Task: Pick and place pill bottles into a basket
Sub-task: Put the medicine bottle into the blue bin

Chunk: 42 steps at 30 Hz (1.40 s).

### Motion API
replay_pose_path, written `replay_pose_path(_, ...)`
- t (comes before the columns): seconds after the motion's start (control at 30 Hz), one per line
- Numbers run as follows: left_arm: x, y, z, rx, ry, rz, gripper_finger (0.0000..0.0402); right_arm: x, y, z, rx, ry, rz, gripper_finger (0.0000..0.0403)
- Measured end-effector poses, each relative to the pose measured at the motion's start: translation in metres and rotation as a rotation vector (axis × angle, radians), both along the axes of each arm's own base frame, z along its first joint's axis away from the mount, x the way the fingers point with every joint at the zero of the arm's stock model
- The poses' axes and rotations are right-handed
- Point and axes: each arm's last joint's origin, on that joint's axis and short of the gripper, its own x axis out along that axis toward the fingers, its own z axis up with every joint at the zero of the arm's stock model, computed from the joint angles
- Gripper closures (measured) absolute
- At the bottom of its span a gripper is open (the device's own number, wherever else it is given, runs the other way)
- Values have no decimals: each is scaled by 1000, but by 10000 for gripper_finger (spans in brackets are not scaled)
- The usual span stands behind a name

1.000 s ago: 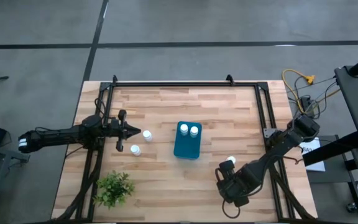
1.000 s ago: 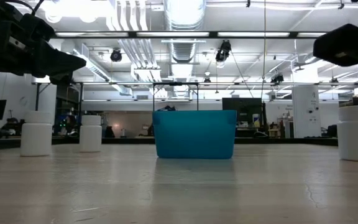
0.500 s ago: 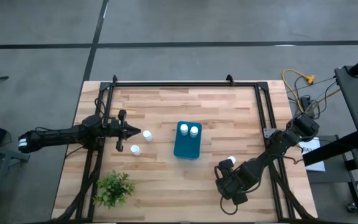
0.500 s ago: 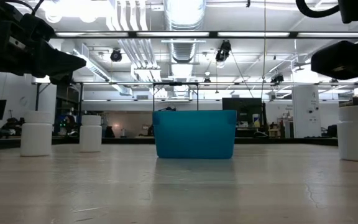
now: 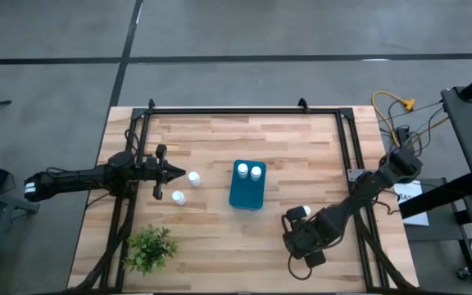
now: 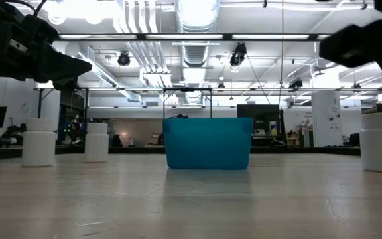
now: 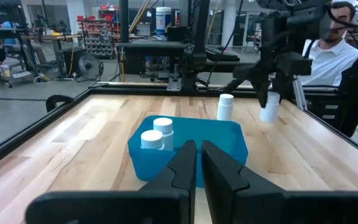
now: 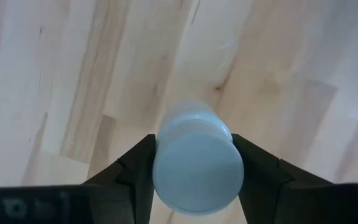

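Right wrist view: the right gripper (image 8: 194, 171) looks straight down on a bottle (image 8: 196, 158), its two fingers pressed against either side of the white cap, so it is grasping that bottle, upright and still on the wood. From above, the basket (image 5: 247, 185) lies toward the table's middle from this gripper, holding two bottles already. The left gripper (image 5: 174, 171) waits with fingers closed together and empty, two bottles just beside it. Another bottle (image 7: 225, 107) stands beyond the basket.
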Motion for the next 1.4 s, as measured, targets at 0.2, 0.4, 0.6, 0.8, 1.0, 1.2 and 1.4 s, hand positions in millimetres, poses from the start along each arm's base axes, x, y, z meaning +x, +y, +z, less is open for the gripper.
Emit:
replay_pose_path(0.2, 0, 0, 0, -1, 2, 0, 394, 6, -13, 31, 20, -60, 8, 243)
replay_pose_path(0.4, 0, 0, -1, -1, 6, 0, 394, 14, -37, 59, 40, -115, -24, 243)
replay_pose_path(0.6, 0, 0, -1, -1, 6, 0, 394, 22, -60, 79, 14, -98, -60, 243)
replay_pose_path(0.8, 0, 0, -1, 0, 6, 0, 394, 34, -80, 99, 2, -100, -94, 243)
replay_pose_path(1.0, 0, 0, -1, 0, 7, 0, 394, 42, -102, 117, 4, -132, -151, 243)
replay_pose_path(1.2, 1, 0, -1, 0, 11, 0, 394, 48, -127, 121, -4, -140, -217, 243)
replay_pose_path(1.4, 1, 0, -1, 0, 11, 0, 394, 52, -152, 121, -18, -148, -267, 243)
